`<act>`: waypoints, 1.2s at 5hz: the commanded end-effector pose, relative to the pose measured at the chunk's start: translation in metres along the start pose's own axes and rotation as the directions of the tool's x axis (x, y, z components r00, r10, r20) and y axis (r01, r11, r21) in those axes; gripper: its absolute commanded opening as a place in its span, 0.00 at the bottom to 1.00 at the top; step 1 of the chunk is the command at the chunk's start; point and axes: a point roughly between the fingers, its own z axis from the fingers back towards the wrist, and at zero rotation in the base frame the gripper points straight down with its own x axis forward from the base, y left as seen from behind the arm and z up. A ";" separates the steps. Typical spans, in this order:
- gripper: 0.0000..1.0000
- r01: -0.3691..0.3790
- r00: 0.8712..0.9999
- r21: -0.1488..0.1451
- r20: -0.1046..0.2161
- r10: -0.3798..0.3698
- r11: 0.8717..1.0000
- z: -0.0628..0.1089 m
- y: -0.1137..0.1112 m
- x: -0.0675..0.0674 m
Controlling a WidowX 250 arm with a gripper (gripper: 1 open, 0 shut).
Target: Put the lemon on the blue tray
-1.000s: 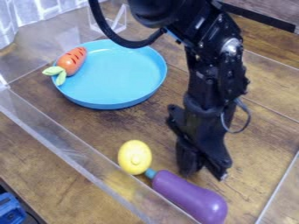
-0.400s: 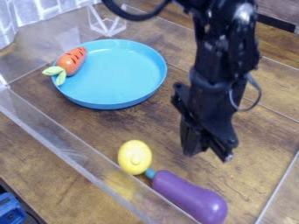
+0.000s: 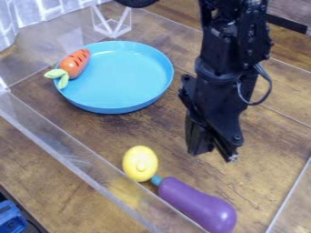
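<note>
Lemon (image 3: 141, 163) lying on the table, down-left of the gripper (image 3: 212, 151) hanging empty, jaws apart; looking light, smooth, likely slippery—pinching across its short middle seems safest.

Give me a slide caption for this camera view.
Open, empty tool hangs right of the lemon, which lies beside the eggplant, apart from the blue tray.
</note>
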 end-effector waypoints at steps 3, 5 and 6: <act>1.00 0.069 0.994 0.027 0.083 -0.071 0.997 0.026 0.015 -0.005; 1.00 0.161 0.983 0.042 0.078 -0.164 0.986 0.007 0.009 -0.015; 1.00 0.204 0.976 0.048 0.071 -0.207 0.978 -0.010 0.006 -0.021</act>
